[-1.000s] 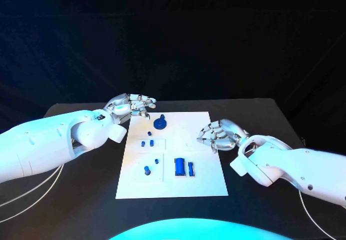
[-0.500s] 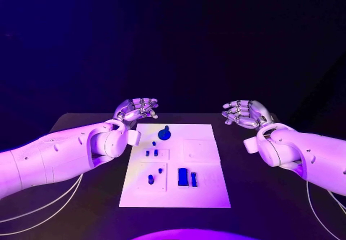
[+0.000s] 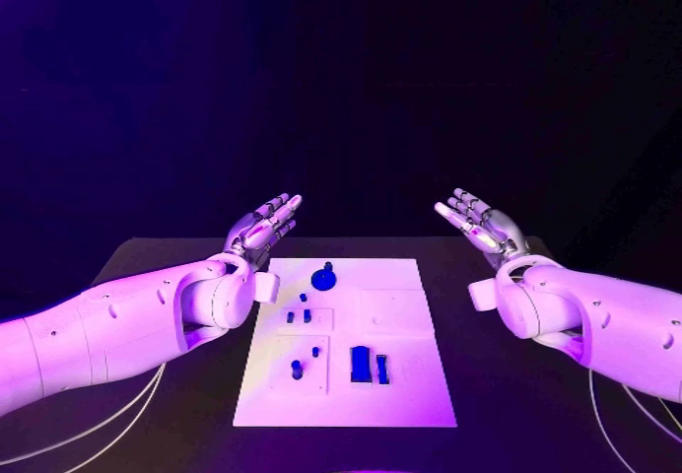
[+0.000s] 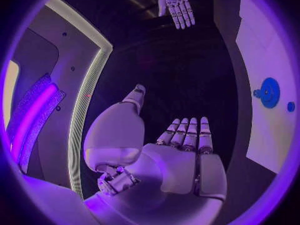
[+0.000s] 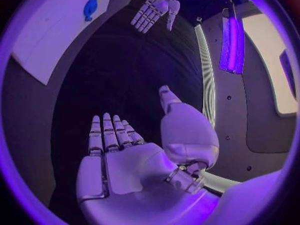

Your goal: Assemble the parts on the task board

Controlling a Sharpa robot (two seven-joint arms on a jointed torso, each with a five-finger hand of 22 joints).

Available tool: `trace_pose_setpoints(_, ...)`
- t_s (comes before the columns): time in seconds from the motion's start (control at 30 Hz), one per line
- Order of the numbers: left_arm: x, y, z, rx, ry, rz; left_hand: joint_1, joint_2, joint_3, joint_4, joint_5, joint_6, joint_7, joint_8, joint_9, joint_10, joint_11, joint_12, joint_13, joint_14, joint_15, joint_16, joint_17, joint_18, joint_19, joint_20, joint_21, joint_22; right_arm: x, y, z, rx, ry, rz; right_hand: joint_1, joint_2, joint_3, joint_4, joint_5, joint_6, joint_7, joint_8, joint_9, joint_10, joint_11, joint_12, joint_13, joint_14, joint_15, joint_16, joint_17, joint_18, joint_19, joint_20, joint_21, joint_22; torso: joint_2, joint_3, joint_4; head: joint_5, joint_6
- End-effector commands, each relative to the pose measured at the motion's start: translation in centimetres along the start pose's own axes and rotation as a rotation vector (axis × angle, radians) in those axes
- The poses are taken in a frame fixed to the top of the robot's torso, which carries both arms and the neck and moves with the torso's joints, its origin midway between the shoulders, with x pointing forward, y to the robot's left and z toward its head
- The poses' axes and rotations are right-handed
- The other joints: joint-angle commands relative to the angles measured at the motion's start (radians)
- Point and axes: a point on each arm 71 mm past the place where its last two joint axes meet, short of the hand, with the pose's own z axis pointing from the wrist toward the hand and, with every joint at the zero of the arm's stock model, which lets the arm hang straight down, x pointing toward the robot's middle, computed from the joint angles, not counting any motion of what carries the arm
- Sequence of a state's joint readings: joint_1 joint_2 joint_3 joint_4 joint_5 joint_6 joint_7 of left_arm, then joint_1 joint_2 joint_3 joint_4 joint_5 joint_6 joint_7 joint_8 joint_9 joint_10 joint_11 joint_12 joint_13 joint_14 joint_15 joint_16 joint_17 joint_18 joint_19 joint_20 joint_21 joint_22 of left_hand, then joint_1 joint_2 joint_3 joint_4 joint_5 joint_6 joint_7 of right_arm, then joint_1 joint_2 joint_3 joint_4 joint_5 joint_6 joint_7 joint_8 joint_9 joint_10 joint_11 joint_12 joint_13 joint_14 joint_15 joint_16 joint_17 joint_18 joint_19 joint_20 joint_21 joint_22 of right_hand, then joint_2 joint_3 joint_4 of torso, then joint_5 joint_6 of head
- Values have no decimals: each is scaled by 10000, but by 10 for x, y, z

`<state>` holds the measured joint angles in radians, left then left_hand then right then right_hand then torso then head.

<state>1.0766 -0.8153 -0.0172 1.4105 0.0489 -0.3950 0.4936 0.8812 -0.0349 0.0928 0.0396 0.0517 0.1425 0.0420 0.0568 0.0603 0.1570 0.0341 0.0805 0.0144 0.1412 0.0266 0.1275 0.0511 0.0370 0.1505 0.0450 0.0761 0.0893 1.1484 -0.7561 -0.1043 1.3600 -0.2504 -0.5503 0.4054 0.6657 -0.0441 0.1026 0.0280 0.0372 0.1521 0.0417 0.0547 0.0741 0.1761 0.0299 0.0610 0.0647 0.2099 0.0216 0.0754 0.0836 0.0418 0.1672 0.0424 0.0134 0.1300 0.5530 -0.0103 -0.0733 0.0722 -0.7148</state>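
Silver left hand (image 3: 264, 225) and right hand (image 3: 482, 226) are raised flat, fingers straight, empty, flanking the white board (image 3: 405, 325) below.

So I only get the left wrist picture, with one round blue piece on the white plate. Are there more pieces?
Observer: Yes. The head view shows more small blue parts on the task board, nearer the robot.
Operator: Is the other hand holding one?
Observer: No. In its wrist view the right hand has straight fingers and an empty palm.
Operator: And this hand?
Observer: From above, the left hand is off the board by its far corner, touching no part.
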Motion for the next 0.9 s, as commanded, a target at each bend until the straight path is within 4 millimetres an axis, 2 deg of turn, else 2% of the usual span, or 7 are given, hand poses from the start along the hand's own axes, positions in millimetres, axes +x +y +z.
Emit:
trace_pose_setpoints(0.03, 12, -1, -4, 158, -618, 503, -8812, 349, -928, -396, -517, -1425, -420, -568, -603, -1570, -341, -805, -144, -1412, -266, -1275, -511, -370, -1505, -450, -761, -893, 13, 4, -12, 64, -891, 1028, -6657, 441, -1026, -280, -372, -1521, -417, -547, -741, -1761, -299, -610, -647, -2099, -216, -754, -836, -418, -1672, -424, -134, -1300, -41, 49, 341, -313, 495)
trace_pose_setpoints(0.1, 21, -1, -7, 198, -800, 649, -8812, 349, -928, -396, -517, -1425, -420, -568, -603, -1570, -341, -805, -144, -1412, -266, -1275, -511, -370, -1505, -450, -761, -893, 21, 7, -19, 162, -1116, 1503, -6657, 441, -1026, -280, -372, -1521, -417, -547, -741, -1761, -299, -610, -647, -2099, -216, -754, -836, -418, -1672, -424, -134, -1300, -56, 67, 469, -446, 707)
trace_pose_setpoints(0.17, 30, -1, -11, 239, -972, 786, -8812, 349, -928, -396, -517, -1425, -420, -568, -603, -1570, -341, -805, -144, -1412, -266, -1275, -511, -370, -1505, -450, -761, -893, 27, 10, -24, 257, -1293, 1868, -6657, 441, -1026, -280, -372, -1521, -417, -547, -741, -1761, -299, -610, -647, -2099, -216, -754, -836, -418, -1672, -424, -134, -1300, -68, 81, 571, -552, 877)
trace_pose_setpoints(0.27, 39, -2, -15, 292, -1176, 944, -8812, 349, -928, -396, -517, -1425, -420, -568, -603, -1570, -341, -805, -144, -1412, -266, -1275, -511, -370, -1505, -450, -761, -893, 33, 13, -30, 374, -1475, 2236, -6657, 441, -1026, -280, -372, -1521, -417, -547, -741, -1761, -299, -610, -647, -2099, -216, -754, -836, -418, -1672, -424, -134, -1300, -81, 95, 677, -663, 1054)
trace_pose_setpoints(0.33, 45, -3, -18, 327, -1299, 1039, -8812, 349, -928, -396, -517, -1425, -420, -568, -603, -1570, -341, -805, -144, -1412, -266, -1275, -511, -370, -1505, -450, -761, -893, 35, 14, -33, 430, -1554, 2394, -6657, 441, -1026, -280, -372, -1521, -417, -547, -741, -1761, -299, -610, -647, -2099, -216, -754, -836, -418, -1672, -424, -134, -1300, -87, 101, 723, -711, 1131)
trace_pose_setpoints(0.5, 51, -3, -20, 363, -1424, 1133, -8812, 349, -928, -396, -517, -1425, -420, -568, -603, -1570, -341, -805, -144, -1412, -266, -1275, -511, -370, -1505, -450, -761, -893, 36, 14, -34, 444, -1573, 2432, -6657, 441, -1026, -280, -372, -1521, -417, -547, -741, -1761, -299, -610, -647, -2099, -216, -754, -836, -418, -1672, -424, -134, -1300, -88, 103, 733, -722, 1148)
trace_pose_setpoints(0.9, 51, -3, -21, 365, -1429, 1137, -8812, 349, -928, -396, -517, -1425, -420, -568, -603, -1570, -341, -805, -144, -1412, -266, -1275, -511, -370, -1505, -450, -761, -893, 36, 14, -34, 444, -1573, 2432, -6657, 441, -1026, -280, -372, -1521, -417, -547, -741, -1761, -299, -610, -647, -2099, -216, -754, -836, -418, -1672, -424, -134, -1300, -88, 103, 733, -722, 1148)
